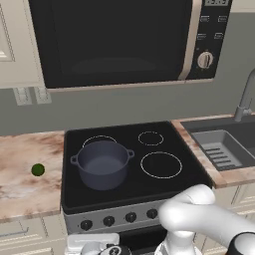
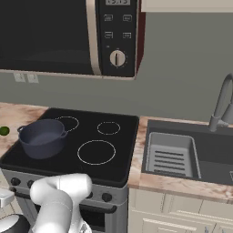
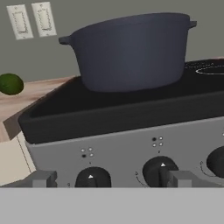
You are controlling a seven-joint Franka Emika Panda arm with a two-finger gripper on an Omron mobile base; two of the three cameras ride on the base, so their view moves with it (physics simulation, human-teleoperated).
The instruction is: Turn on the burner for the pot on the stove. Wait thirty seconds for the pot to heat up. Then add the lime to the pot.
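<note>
The dark grey-blue pot [image 1: 103, 163] [image 2: 43, 136] [image 3: 131, 50] stands lidless on the front left ring of the black stove [image 1: 144, 187] [image 2: 123, 150] [image 3: 109, 113]. The small green lime [image 1: 38, 170] [image 2: 3, 131] [image 3: 11, 84] lies on the marble counter left of the stove. My gripper [image 3: 109, 181] [image 1: 92, 243] hangs low in front of the stove's steel front, open and holding nothing. Its fingertips [image 3: 41, 179] flank the leftmost knob [image 3: 91, 177] [image 1: 86, 224] and the second knob [image 3: 159, 168] without touching them.
A black microwave [image 1: 114, 40] [image 2: 68, 32] hangs over the stove. A sink [image 1: 224, 147] [image 2: 182, 154] with a grey faucet [image 2: 220, 107] lies to the right. Two wall switches [image 3: 30, 19] sit behind the left counter [image 1: 25, 184]. My white arm [image 1: 199, 214] crosses the stove's front right.
</note>
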